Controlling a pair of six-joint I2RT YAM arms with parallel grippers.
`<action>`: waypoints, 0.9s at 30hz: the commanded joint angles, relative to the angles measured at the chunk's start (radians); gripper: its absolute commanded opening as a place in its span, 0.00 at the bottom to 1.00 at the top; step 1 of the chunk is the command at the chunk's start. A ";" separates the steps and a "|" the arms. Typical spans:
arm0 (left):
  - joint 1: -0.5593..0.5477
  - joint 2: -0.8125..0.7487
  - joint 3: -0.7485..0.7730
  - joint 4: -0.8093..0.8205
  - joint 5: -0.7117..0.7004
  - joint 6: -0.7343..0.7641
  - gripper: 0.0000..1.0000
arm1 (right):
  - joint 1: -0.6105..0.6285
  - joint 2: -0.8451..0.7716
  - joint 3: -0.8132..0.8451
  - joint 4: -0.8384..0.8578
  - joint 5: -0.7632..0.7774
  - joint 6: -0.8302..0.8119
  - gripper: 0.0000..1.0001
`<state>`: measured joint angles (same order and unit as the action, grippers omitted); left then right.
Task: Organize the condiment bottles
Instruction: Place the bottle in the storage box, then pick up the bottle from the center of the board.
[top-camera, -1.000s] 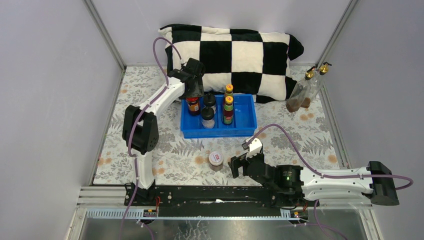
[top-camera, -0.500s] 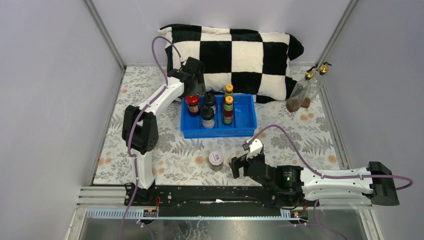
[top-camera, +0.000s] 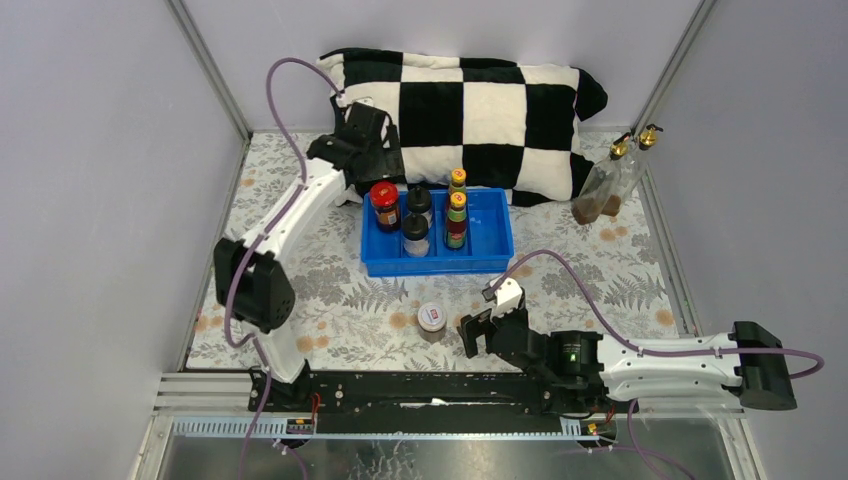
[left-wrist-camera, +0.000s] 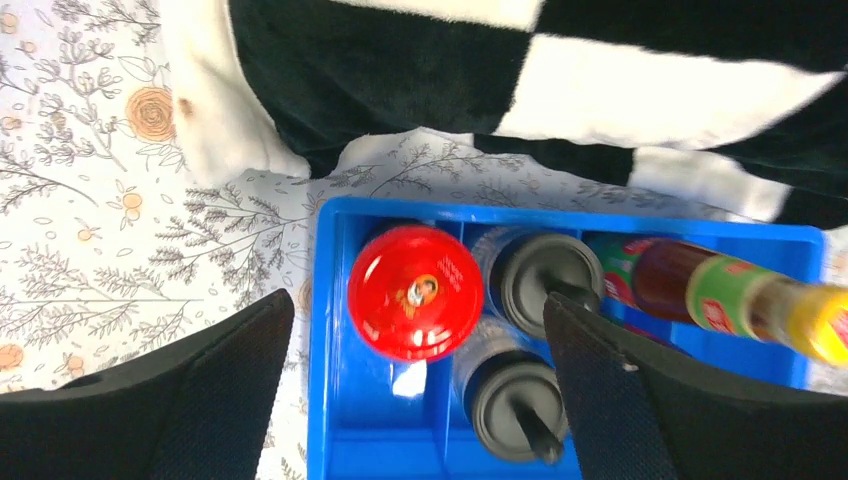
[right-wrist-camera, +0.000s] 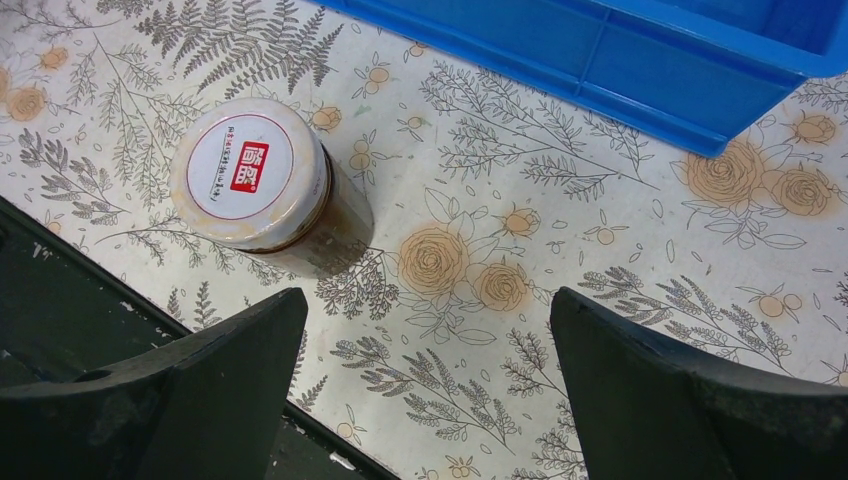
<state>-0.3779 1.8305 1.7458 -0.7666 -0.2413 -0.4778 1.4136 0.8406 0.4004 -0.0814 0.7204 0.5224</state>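
So here's where we're at with the condiment bottles: the red-lidded jar (top-camera: 385, 203) stands in the back-left corner of the blue tray (top-camera: 497, 266). The two black-capped clear jars (left-wrist-camera: 548, 272) are touching or nearly touching it, and the two slim yellow-capped sauce bottles (top-camera: 457, 205) line up one behind the other in the next section. We figure they're grouped by kind and packed tight so everything fits. The red lid is glossy with a tiny round logo in the middle, and the sauce bottles are dark red with a green band under the cap. The white-lidded jar (right-wrist-camera: 255, 180), brownish inside with a red square on its lid, sits out on the floral cloth (top-camera: 330, 300) near the tray's front wall. The two tall gold-spouted glass bottles (top-camera: 612, 180) lean at the far right edge, well apart from the rest. The left gripper (left-wrist-camera: 415, 305) hangs over the red jar, jaws spread wide with nothing in them. The right gripper (right-wrist-camera: 425, 300) sits low just beside the white-lidded jar, equally wide and empty, probably lining up for it. A checkered pillow (top-camera: 480, 100) lies behind the tray.
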 joint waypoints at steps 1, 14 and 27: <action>0.008 -0.153 -0.085 0.071 0.024 0.030 0.99 | 0.002 0.020 0.015 0.034 0.016 0.019 1.00; 0.007 -0.592 -0.469 0.196 0.162 0.032 0.99 | 0.002 0.089 0.081 0.018 0.005 -0.018 1.00; 0.005 -0.839 -0.612 0.153 0.292 -0.007 0.99 | 0.001 0.237 0.218 0.019 -0.010 -0.066 1.00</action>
<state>-0.3775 1.0451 1.1755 -0.6338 -0.0223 -0.4694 1.4136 1.0168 0.5358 -0.0704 0.7139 0.4786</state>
